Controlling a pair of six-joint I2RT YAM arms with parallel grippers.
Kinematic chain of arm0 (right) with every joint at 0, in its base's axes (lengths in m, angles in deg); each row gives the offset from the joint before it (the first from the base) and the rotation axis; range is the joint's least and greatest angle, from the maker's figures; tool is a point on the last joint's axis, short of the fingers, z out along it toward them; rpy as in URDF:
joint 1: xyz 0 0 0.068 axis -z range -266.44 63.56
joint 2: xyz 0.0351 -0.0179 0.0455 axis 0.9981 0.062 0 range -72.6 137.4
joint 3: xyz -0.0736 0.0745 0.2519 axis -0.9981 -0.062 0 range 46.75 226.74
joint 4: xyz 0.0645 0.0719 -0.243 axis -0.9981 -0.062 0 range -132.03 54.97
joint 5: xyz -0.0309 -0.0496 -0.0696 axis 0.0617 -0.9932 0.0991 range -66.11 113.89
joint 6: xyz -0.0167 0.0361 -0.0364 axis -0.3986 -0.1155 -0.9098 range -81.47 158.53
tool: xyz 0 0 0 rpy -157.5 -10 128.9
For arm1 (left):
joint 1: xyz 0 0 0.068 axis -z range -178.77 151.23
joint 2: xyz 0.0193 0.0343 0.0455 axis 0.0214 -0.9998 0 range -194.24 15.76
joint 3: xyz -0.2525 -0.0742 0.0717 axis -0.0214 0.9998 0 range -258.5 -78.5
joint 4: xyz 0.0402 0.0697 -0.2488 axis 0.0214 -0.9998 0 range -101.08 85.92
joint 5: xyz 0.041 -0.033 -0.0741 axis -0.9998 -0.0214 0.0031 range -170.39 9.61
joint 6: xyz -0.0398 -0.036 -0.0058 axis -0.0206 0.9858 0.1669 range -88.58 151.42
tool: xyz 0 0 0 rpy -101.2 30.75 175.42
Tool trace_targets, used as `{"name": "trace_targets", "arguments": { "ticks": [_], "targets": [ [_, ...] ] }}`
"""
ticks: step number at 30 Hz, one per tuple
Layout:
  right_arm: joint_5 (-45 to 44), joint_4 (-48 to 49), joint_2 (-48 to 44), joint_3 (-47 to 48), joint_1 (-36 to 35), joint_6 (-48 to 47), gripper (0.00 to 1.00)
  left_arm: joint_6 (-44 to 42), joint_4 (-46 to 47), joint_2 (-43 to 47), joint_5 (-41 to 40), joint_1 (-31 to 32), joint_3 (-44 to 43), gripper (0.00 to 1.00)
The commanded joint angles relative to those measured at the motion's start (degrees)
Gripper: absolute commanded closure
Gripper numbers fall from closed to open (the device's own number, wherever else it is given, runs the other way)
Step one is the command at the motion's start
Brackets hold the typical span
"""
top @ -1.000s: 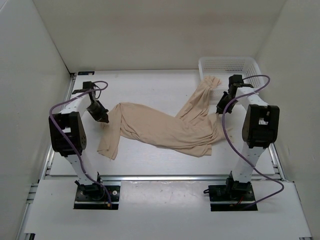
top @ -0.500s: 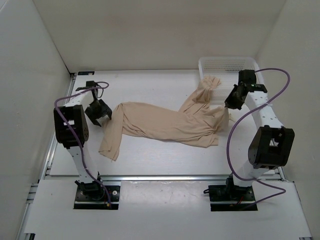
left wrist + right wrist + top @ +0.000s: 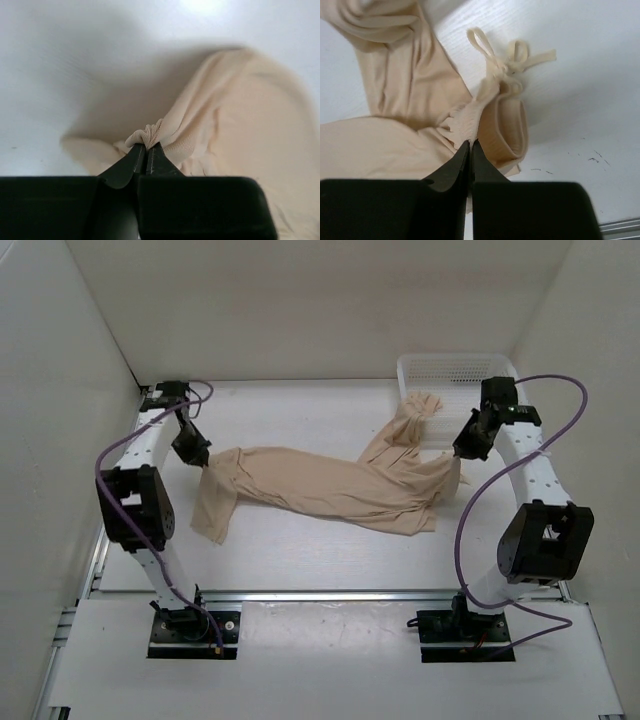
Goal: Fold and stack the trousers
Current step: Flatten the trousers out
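Item: trousers (image 3: 330,490), sprawled mid-frame, one leg reaching the basket (image 3: 455,368) (upper right). Left gripper (image 3: 198,456) and right gripper (image 3: 462,452): jaws pinched on opposite fabric ends. Step: spreading. Next: pull taut, lay flat.

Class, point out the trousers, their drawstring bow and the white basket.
trousers (image 3: 330,490), top view, middle of the fabric.
drawstring bow (image 3: 503,65), right wrist view, its knot.
white basket (image 3: 455,369), top view, far wall.

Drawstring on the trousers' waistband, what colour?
Light beige; the flat fabric drawstring matches the soft wrinkly trousers. Best in right wrist view.
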Motion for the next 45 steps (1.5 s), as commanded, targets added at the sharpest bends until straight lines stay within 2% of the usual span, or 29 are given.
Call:
{"name": "trace_targets", "arguments": {
  "ticks": [1,9,14,18,20,22,28,30,33,34,36,38,39,41,45],
  "targets": [
    [-0.7,-1.7,-3.8,10.1,0.2,-0.4,1.00,0.1,-4.1,13.7,-3.9,-0.8,-10.0,0.90],
    [4.4,-8.3,-7.5,32.6,0.2,-0.7,1.00,3.6,-10.7,24.7,0.0,-6.6,-33.2,0.90],
    [6.4,-12.0,-14.3,41.9,0.2,-3.1,1.00,5.9,-10.7,33.2,0.5,-8.2,-40.3,0.90],
    [7.2,-15.8,-18.2,53.0,0.2,-5.5,1.00,6.5,-10.7,38.1,1.1,-8.2,-46.3,0.90],
    [8.8,-17.9,-19.5,58.6,0.2,-6.0,1.00,6.5,-12.8,39.5,0.4,-8.2,-52.1,0.90],
    [10.0,-18.7,-20.1,61.5,0.2,-6.0,1.00,5.4,-13.5,39.5,0.4,-8.2,-57.2,0.90],
    [11.2,-19.3,-23.9,64.6,0.2,-6.0,1.00,5.4,-14.3,43.1,0.9,-8.2,-59.8,0.90],
    [10.6,-19.9,-24.4,64.6,0.2,-6.0,1.00,5.4,-14.3,43.6,0.9,-8.2,-61.8,0.90],
    [8.4,-19.9,-25.1,61.5,0.2,-5.5,1.00,5.4,-12.4,43.6,2.3,-8.2,-60.1,0.90],
    [7.4,-20.4,-25.6,60.0,0.2,-5.5,1.00,4.8,-11.6,43.6,3.1,-8.2,-58.3,0.90],
    [3.9,-20.4,-26.4,55.8,0.2,-5.5,1.00,3.6,-7.6,43.0,8.7,-8.2,-49.5,0.90],
    [0.2,-20.4,-27.5,47.6,0.2,-5.5,1.00,0.9,-5.3,41.1,16.9,-8.2,-41.2,0.90],
    [-3.8,-19.7,-27.5,44.4,0.2,-5.5,1.00,0.0,-4.4,39.8,19.4,-8.2,-38.8,0.90],
    [-6.1,-17.1,-29.7,33.9,0.2,-5.5,1.00,-1.6,-3.2,35.2,21.9,-7.2,-34.8,0.90],
    [-7.8,-8.1,-30.6,15.4,0.2,-2.7,1.00,-3.8,0.0,25.5,15.1,0.2,-30.6,0.90]
  ]
}}
